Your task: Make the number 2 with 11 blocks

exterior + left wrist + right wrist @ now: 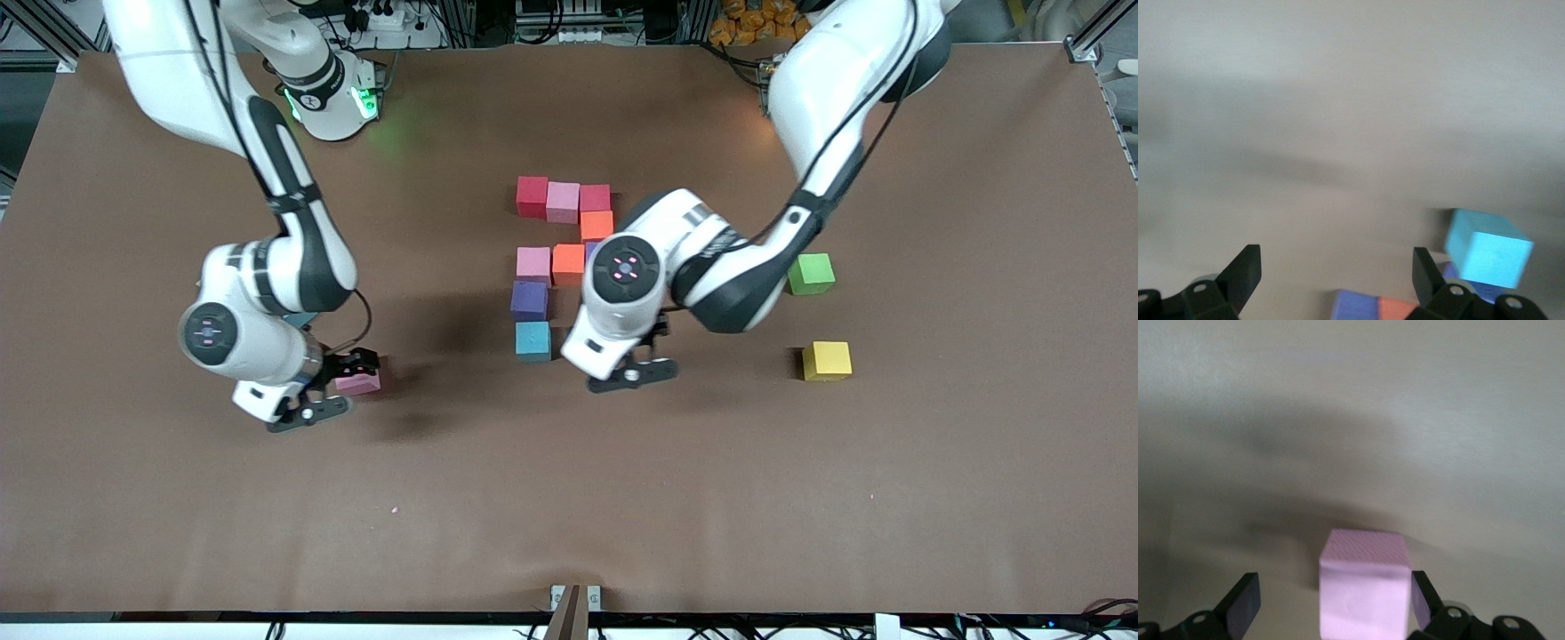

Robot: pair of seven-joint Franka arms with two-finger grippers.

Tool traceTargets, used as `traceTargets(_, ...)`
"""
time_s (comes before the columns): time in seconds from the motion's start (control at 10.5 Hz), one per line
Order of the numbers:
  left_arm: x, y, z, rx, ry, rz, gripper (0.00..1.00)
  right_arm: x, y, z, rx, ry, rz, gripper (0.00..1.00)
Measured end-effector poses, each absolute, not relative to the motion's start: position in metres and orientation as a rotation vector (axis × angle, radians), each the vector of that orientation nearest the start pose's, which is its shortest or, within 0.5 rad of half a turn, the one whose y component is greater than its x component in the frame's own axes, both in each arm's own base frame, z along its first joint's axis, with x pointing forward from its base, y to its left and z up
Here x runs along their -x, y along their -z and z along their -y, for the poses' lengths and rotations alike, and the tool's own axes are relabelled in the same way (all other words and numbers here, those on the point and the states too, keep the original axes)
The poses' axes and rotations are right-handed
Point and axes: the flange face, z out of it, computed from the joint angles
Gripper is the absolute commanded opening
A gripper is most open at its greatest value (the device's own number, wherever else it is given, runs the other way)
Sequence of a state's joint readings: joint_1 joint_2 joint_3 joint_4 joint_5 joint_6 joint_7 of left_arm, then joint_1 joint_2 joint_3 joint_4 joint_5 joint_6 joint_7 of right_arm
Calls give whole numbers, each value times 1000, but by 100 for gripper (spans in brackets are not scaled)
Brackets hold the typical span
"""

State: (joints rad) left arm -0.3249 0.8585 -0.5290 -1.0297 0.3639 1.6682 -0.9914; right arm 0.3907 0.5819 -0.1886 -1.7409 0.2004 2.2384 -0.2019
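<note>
Matte cubes on a brown table [178, 533] — a partial 2 near the middle, no containers in sight.

The right gripper [1331, 603] has its fingers spread wide above a pink block [359, 383] toward the right arm's end, not clamped. The left gripper [1335, 277], also wide open and empty, hangs just beside the light blue block [533, 340]. The yellow block [827, 361] and a green cube [811, 273] sit apart, toward the left arm's end.
</note>
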Motion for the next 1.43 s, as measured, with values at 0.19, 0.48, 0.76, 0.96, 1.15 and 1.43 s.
traceTargets(0.19,-628,-379,391,3017,-168,370,100,-643,-220,-158,3064,-80,523,100)
traceTargets(0.48,-656,-380,308,2993,-203,336,100,-656,-230,-130,3061,-46,555,100)
traceTargets(0.76,-669,-370,229,2967,-270,282,100,-656,-231,-130,3055,-63,570,100)
traceTargets(0.96,-669,-366,190,2953,-296,272,100,-650,-224,-129,3033,-140,635,100)
traceTargets(1.15,-663,-346,161,2949,-297,275,100,-645,-217,-127,3021,-181,669,100)
traceTargets(1.43,-647,-298,118,2981,-271,236,100,-640,-207,-123,3018,-215,671,100)
